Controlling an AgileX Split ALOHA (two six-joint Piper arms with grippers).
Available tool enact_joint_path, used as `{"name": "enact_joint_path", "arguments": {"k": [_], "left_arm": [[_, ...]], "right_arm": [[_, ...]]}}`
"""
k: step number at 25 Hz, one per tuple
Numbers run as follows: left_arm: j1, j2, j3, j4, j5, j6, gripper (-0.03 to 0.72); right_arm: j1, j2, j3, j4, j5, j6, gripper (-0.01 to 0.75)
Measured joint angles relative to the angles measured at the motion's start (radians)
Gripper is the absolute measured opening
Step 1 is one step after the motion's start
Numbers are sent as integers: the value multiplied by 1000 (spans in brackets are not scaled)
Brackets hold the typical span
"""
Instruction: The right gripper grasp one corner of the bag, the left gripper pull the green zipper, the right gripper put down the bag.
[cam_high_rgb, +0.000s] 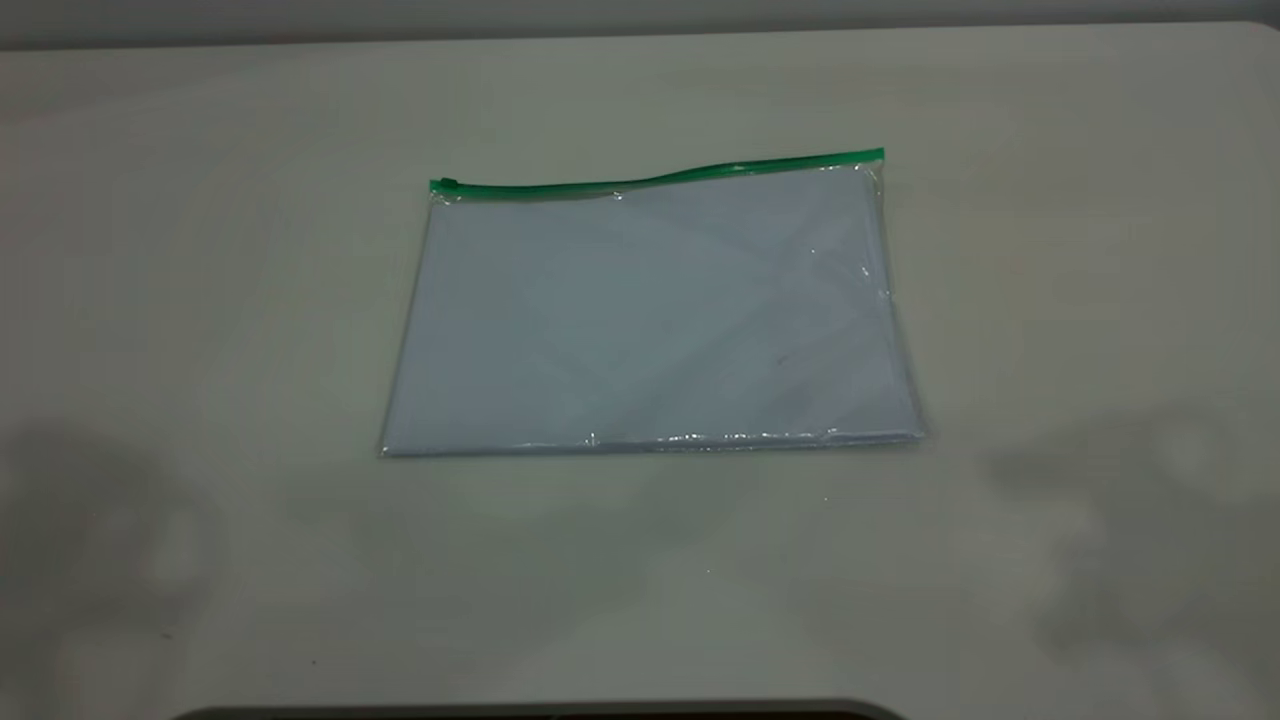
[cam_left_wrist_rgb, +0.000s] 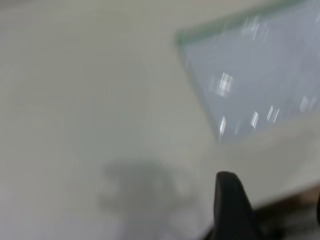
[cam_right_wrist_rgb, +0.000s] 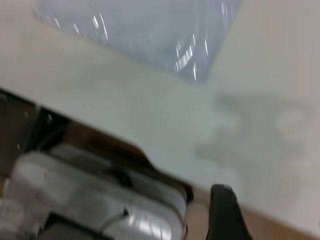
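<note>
The bag (cam_high_rgb: 650, 320) lies flat in the middle of the table, clear plastic over pale bluish sheets. The green zipper (cam_high_rgb: 650, 180) runs along its far long edge, with the slider tab (cam_high_rgb: 447, 185) at the left end. Neither gripper shows in the exterior view. In the left wrist view the left gripper (cam_left_wrist_rgb: 273, 187) is above bare table near the front edge, open and empty, with the bag (cam_left_wrist_rgb: 255, 75) ahead of it. In the right wrist view the right gripper (cam_right_wrist_rgb: 272, 200) hangs over the table's front edge, with only one finger (cam_right_wrist_rgb: 225, 215) showing, and the bag's near corner (cam_right_wrist_rgb: 150, 30) farther off.
The pale table (cam_high_rgb: 200, 300) carries only the bag. Soft arm shadows fall at front left (cam_high_rgb: 90, 530) and front right (cam_high_rgb: 1130, 520). Beyond the table's front edge, grey-white equipment (cam_right_wrist_rgb: 90, 200) sits below.
</note>
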Motion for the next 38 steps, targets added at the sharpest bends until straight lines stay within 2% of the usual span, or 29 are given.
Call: {"name": "enact_joint_path", "arguments": {"k": [7,10,14,22,38], "left_arm": [[0,-131,467,67,-2,-68,463],[0,-199,620,67,-21,-71,463],[0,-302,765,72,-97,-72,463],[0,-513,818,62,-74,-163,463],[0,-964,819,59,-50,-170,463]], "right_arm": [[0,-203,413,-80,-46,29,483],[0,-278,533,-82,-82,57,483],[0,-365,624,-95,-145,65,483],[0,-414,643,-102,-152,67,483],[-2,-446,643,-101,-152,70,483]]}}
